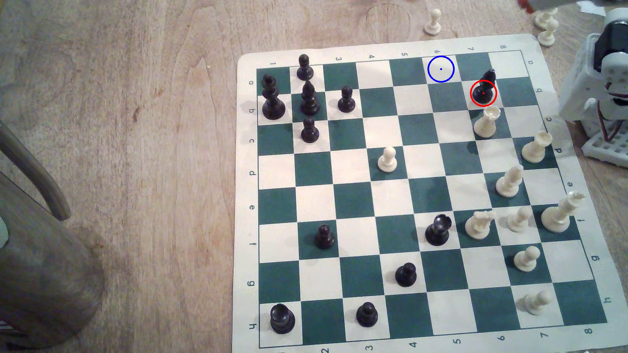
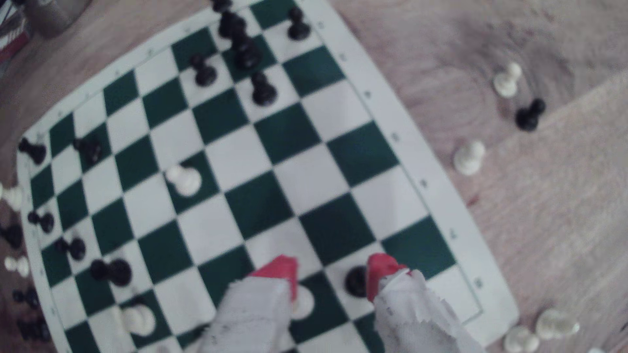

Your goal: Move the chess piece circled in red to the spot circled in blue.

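Observation:
The black bishop (image 1: 484, 89) stands upright on a cream square near the board's far right corner in the exterior view, with the red ring around its base. The blue ring with its centre dot (image 1: 441, 69) marks a bare cream square one row farther back and one column toward the exterior view's left. In the wrist view my gripper (image 2: 331, 271) is open high above the board, its red-tipped fingers (image 2: 280, 271) wrapped in white tape. The bishop (image 2: 355, 280) sits just inside the other red fingertip, seen from above. Nothing is held.
A white rook (image 1: 487, 122) stands on the square just in front of the bishop. More white pieces line the exterior view's right side, and several black pieces cluster at the far left. Captured pawns (image 1: 433, 22) lie off the board. The arm's white body (image 1: 605, 85) is at the right edge.

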